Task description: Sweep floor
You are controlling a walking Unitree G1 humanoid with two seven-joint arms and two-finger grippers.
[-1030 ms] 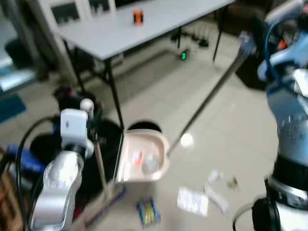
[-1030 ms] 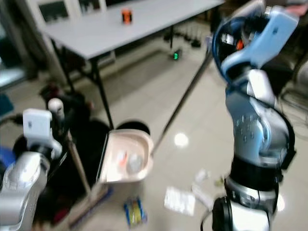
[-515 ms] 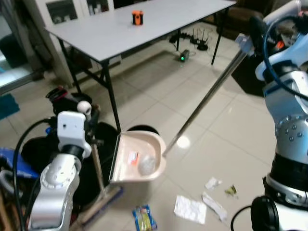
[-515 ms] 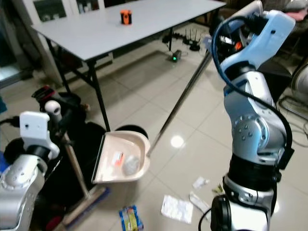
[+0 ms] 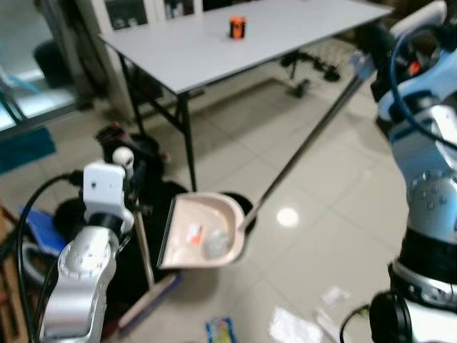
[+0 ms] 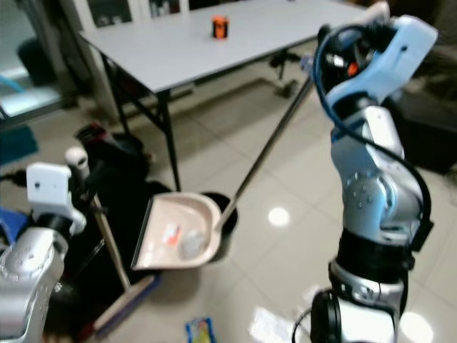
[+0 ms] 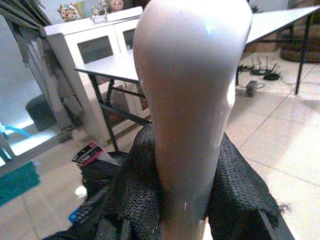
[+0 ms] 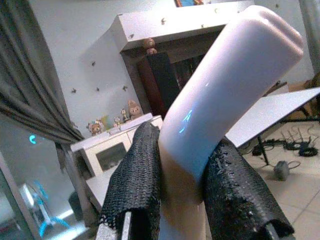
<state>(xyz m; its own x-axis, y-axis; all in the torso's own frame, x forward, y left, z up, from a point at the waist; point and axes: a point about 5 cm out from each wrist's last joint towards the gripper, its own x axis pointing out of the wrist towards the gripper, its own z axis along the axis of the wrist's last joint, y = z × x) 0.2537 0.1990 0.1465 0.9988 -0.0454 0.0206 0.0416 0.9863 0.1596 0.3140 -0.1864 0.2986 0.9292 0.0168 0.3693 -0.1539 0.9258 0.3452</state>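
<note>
Dustpan point(image 5: 207, 230) handle slanting up-right

Beige dustpan point(image 5: 207, 229), grey table point(image 5: 235, 43), blk fingers point(image 8: 135, 185).

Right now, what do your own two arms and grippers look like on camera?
The left arm is silver metal with rounded joints, a white boxy wrist block and a black cable looping beside it. The right arm is silver-blue, with a dotted joint cover and blue cable at the wrist. Each gripper, left gripper and right gripper, has black, mesh-textured fingers.
</note>
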